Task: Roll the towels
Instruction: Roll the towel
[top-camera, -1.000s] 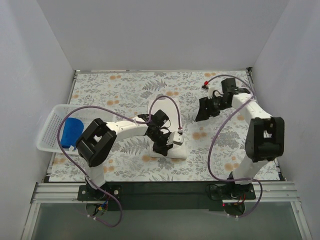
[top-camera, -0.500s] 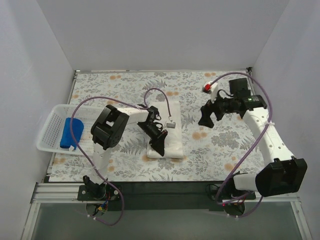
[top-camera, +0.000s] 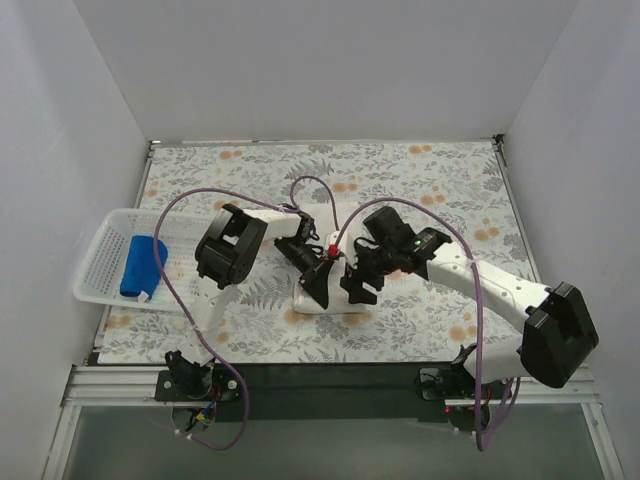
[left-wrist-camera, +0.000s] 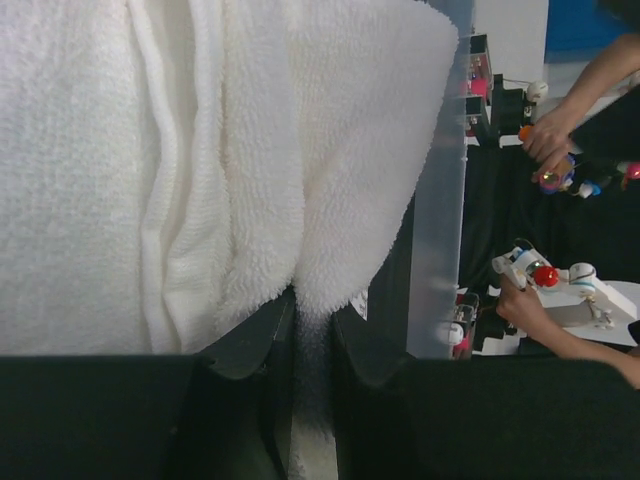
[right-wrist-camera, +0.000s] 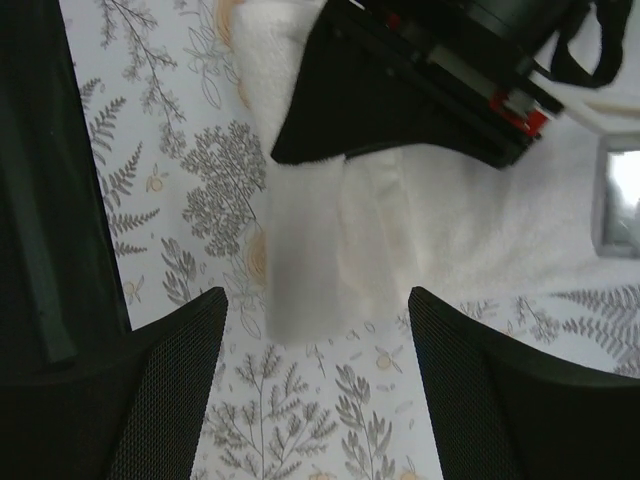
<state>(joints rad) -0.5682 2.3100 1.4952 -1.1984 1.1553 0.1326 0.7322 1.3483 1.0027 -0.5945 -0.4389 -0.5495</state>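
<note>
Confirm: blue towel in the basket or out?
In. The blue towel lies as a compact bundle inside the white perforated basket at the table's left side.

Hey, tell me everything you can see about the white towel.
The white towel is thick, fluffy terry cloth. It lies on the floral tablecloth near the middle of the table, bunched into soft lengthwise folds rather than a tight roll. The left gripper is shut on a fold at its edge. The right gripper is open over the towel's near end, with a finger on either side. It is not touching the cloth.
</note>
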